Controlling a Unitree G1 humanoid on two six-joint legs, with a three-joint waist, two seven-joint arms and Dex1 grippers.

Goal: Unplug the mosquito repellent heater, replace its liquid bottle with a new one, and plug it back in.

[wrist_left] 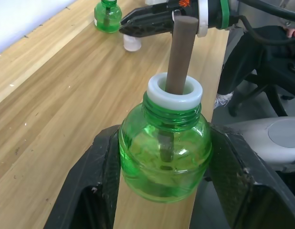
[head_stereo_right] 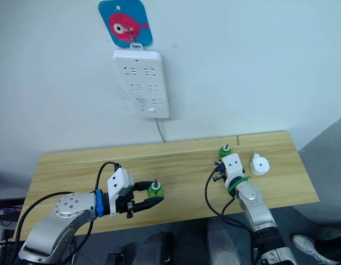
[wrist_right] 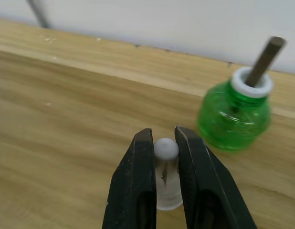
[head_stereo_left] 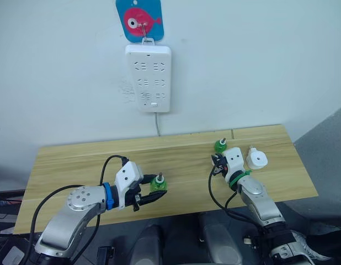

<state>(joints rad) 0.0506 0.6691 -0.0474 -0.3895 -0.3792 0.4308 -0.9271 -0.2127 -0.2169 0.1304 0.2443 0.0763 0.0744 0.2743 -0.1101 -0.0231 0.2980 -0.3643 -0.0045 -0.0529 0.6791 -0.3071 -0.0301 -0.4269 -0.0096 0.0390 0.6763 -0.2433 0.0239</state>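
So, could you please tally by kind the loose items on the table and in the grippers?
Green bottles: 2
White heater: 1
Whitish cap: 1
Total: 4

Hidden and cut-off parts

The left fingers covered the held bottle's sides; the right fingers hid most of the cap.

We find no text, brand or number that can be read anywhere. The blue card on the wall carries only a pink fish drawing, no words. The power strip under it shows socket slots but no legible marking. The green bottles bear no labels we can make out.
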